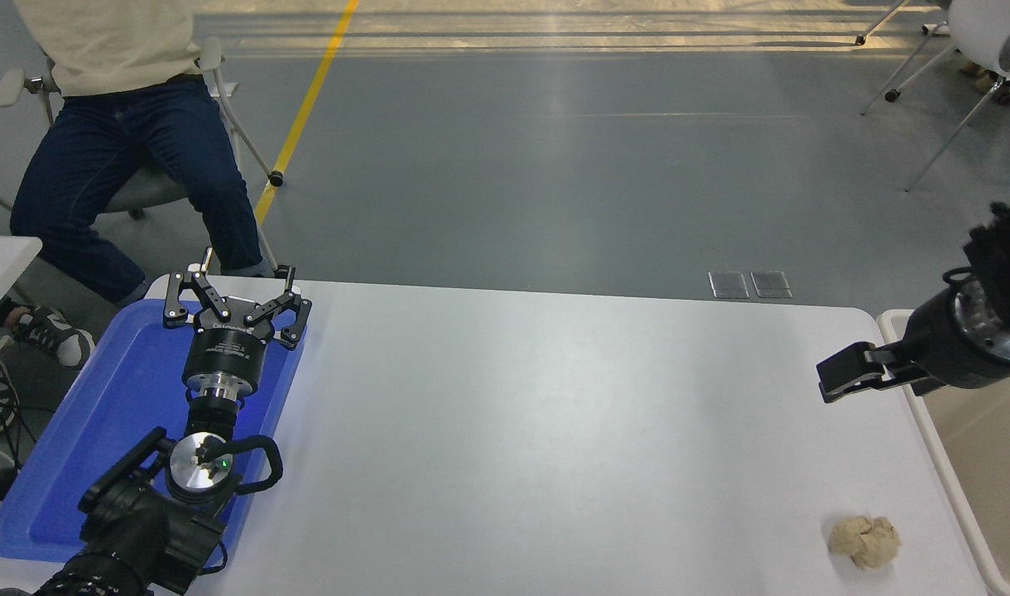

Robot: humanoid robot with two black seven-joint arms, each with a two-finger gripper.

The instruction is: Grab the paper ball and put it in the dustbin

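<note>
The paper ball (pixel 865 542), a crumpled tan wad, lies on the white table (pixel 513 430) near its front right corner. The dustbin (pixel 989 463), cream-beige with a white rim, stands against the table's right edge and is cut off by the picture. My right gripper (pixel 840 379) hangs above the table's right side, just left of the dustbin's rim and well beyond the ball, pointing left; it holds nothing that I can see. My left gripper (pixel 236 285) is parked open over the blue tray (pixel 83 430) at the lower left.
A person in a cream top and blue jeans (pixel 132 157) sits on a chair beyond the table's far left corner. A small white table corner (pixel 0 257) shows at the left edge. Chair legs (pixel 927 58) stand at the top right.
</note>
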